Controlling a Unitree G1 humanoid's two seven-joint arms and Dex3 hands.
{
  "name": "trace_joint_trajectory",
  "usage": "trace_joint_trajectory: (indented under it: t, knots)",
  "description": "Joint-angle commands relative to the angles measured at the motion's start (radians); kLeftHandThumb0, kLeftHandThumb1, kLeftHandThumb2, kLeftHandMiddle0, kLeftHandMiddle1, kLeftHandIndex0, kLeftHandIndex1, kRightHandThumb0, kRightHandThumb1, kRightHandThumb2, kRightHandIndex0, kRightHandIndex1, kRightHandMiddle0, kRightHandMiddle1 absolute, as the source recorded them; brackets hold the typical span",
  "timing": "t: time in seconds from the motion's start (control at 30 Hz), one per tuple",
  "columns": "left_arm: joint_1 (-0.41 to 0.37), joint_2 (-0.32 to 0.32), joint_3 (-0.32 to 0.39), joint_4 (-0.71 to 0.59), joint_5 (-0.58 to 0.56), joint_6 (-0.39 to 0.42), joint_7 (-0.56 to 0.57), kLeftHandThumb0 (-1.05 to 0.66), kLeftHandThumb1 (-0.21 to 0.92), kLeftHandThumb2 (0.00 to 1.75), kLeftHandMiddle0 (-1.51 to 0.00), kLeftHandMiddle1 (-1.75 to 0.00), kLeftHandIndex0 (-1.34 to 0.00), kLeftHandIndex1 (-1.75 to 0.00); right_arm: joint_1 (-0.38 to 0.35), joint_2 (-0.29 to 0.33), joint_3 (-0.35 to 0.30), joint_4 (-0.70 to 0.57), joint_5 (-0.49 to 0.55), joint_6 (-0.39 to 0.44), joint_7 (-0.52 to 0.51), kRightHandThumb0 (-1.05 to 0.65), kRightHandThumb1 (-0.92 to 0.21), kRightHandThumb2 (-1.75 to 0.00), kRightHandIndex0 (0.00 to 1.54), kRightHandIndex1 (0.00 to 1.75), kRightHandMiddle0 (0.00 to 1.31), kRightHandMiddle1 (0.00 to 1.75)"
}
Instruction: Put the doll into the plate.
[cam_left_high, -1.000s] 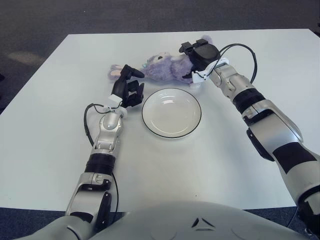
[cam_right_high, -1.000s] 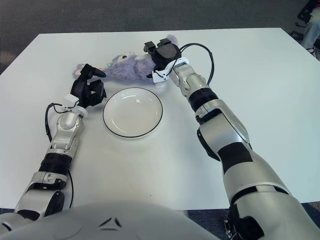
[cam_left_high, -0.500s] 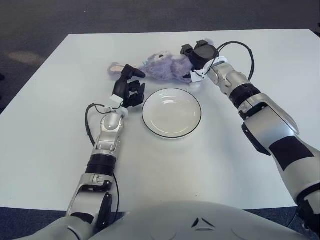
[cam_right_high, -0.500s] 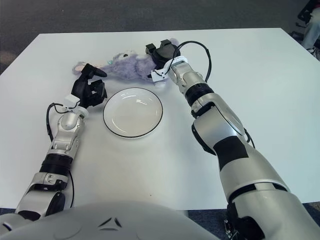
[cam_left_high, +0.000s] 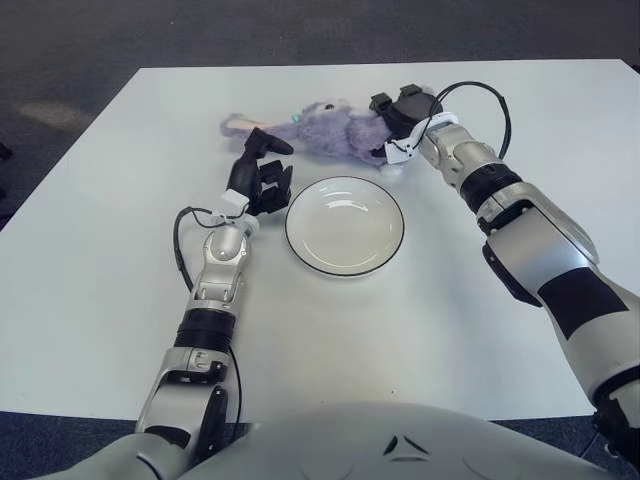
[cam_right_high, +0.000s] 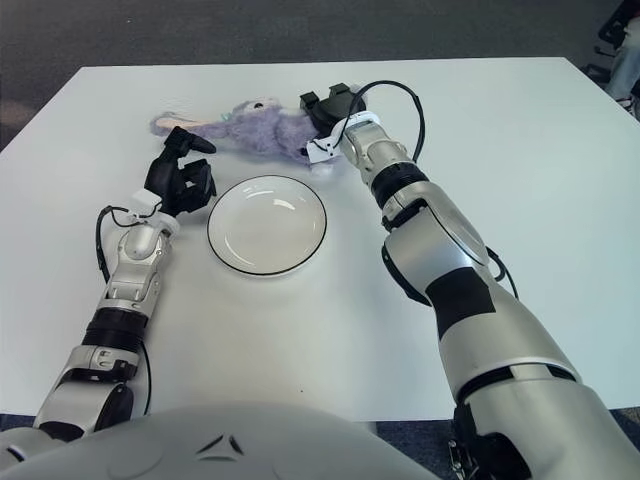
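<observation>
A purple plush doll (cam_left_high: 335, 130) lies on its side on the white table, just behind a white plate (cam_left_high: 345, 272) with a dark rim. My right hand (cam_left_high: 400, 112) is at the doll's right end, with its fingers still open around the plush there. My left hand (cam_left_high: 258, 170) hovers left of the plate, near the doll's pale left end. Its fingers are nearly closed and hold nothing. The plate holds nothing.
The white table (cam_left_high: 120, 250) stretches wide on both sides of the plate. Its far edge runs just behind the doll, with dark carpet (cam_left_high: 100, 40) beyond. A black cable (cam_left_high: 490, 100) loops off my right wrist.
My right hand has come down a little at the doll, which still lies just behind the plate. My left hand has barely moved.
</observation>
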Motion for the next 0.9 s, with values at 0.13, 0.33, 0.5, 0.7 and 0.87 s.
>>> trace_joint_trajectory:
  t: [0.13,0.33,0.5,0.7,0.87]
  knots:
    - [0.106,-0.049,-0.011,0.037,-0.010,0.024,0.006,-0.37,0.72,0.79,-1.00,-1.75,-0.31,-1.75,0.024,-0.002,0.025,0.048,0.004,0.036,0.121,-0.85,-0.92,-0.88,0.17,0.88,0.00,0.65]
    - [0.111,-0.050,-0.011,0.024,-0.013,0.033,0.003,-0.37,0.72,0.80,-1.01,-1.75,-0.31,-1.75,0.031,-0.007,0.034,0.055,0.000,0.045,0.129,-0.81,-0.92,-0.98,0.19,0.87,0.00,0.72]
    - [0.114,-0.050,-0.011,0.018,-0.015,0.037,0.000,-0.37,0.72,0.80,-1.03,-1.75,-0.31,-1.75,0.037,-0.013,0.041,0.059,-0.003,0.052,0.113,-0.74,-0.92,-0.93,0.21,0.87,0.00,0.97]
    - [0.114,-0.049,-0.010,0.018,-0.018,0.037,-0.007,-0.37,0.72,0.80,-1.02,-1.75,-0.31,-1.75,0.044,-0.022,0.051,0.062,-0.006,0.052,0.079,-0.43,-0.84,-0.69,0.46,1.62,0.21,1.65]
    - [0.113,-0.049,-0.011,0.017,-0.014,0.036,-0.006,-0.37,0.72,0.79,-1.03,-1.75,-0.31,-1.75,0.056,-0.036,0.055,0.059,-0.006,0.027,0.019,-0.42,-0.55,-1.03,0.83,1.73,0.43,1.73]
